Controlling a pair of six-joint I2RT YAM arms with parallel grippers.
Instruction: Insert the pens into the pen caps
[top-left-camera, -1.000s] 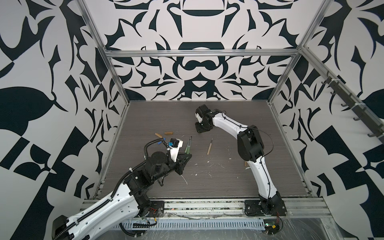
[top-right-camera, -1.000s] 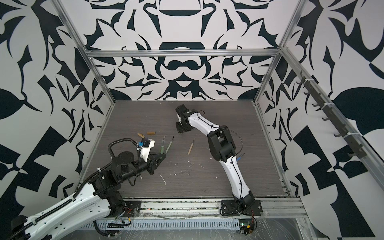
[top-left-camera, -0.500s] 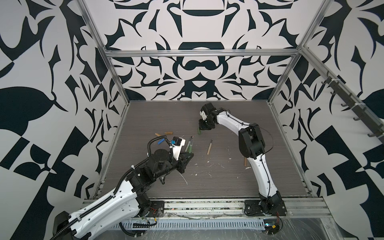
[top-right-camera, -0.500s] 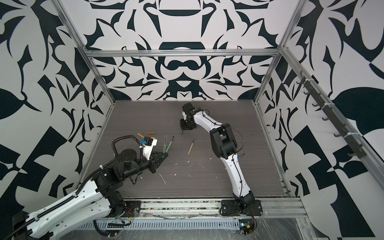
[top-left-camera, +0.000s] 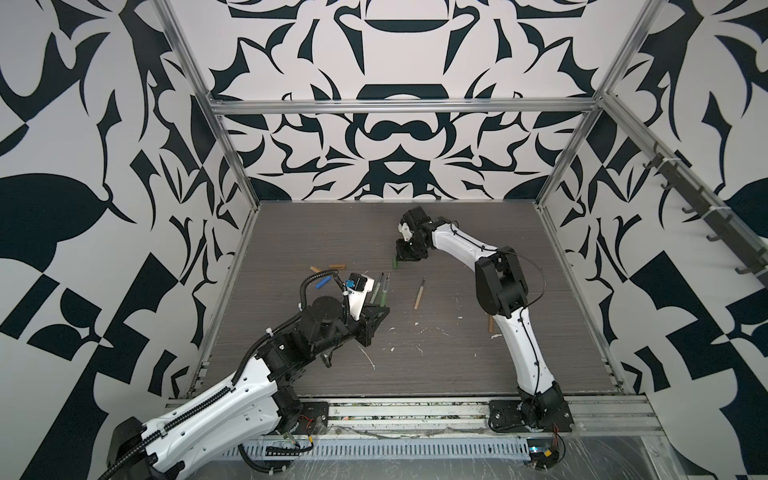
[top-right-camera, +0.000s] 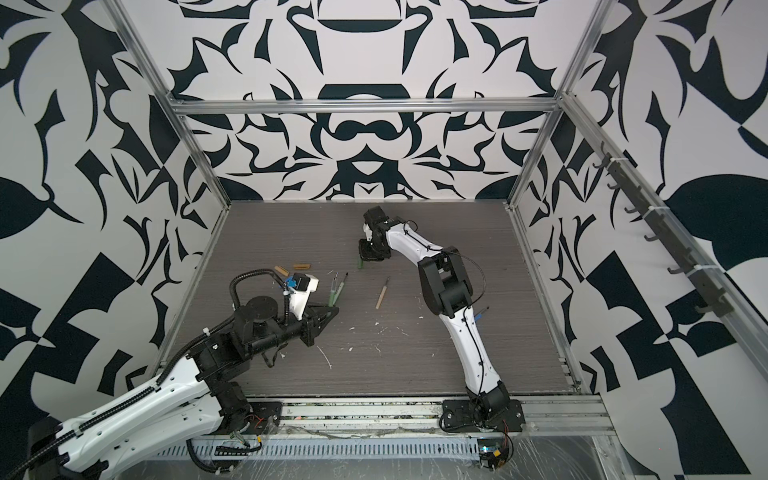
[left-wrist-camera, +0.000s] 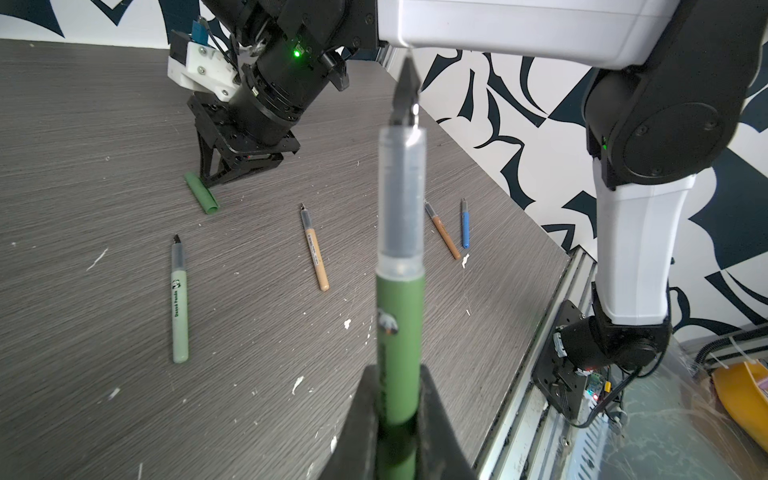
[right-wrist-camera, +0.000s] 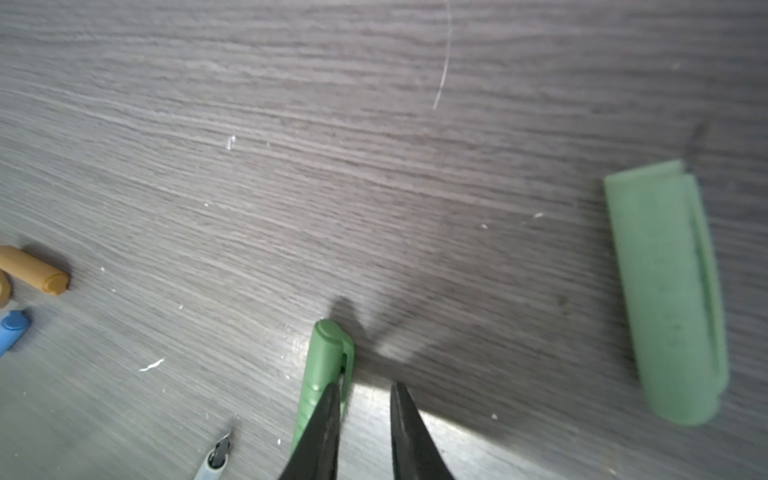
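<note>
Cap pickup by the right gripper (right-wrist-camera: 363, 399), while the left gripper (left-wrist-camera: 399, 386) is pinching the green pen (left-wrist-camera: 400, 316) by its barrel, nib pointing away from the wrist. In both top views the green cap (top-left-camera: 395, 262) is lying flat on the table (top-left-camera: 573, 340) at about 12 o'clock from the left gripper, with the right gripper standing over its 1 o'clock side. The right fingers (right-wrist-camera: 324, 428) are standing slightly parted, bare table showing between them. One finger is overlapping the cap, which is sitting outside the gap. A sound grip is calling for a sideways shift until the jaws are straddling the cap's width before closing.
</note>
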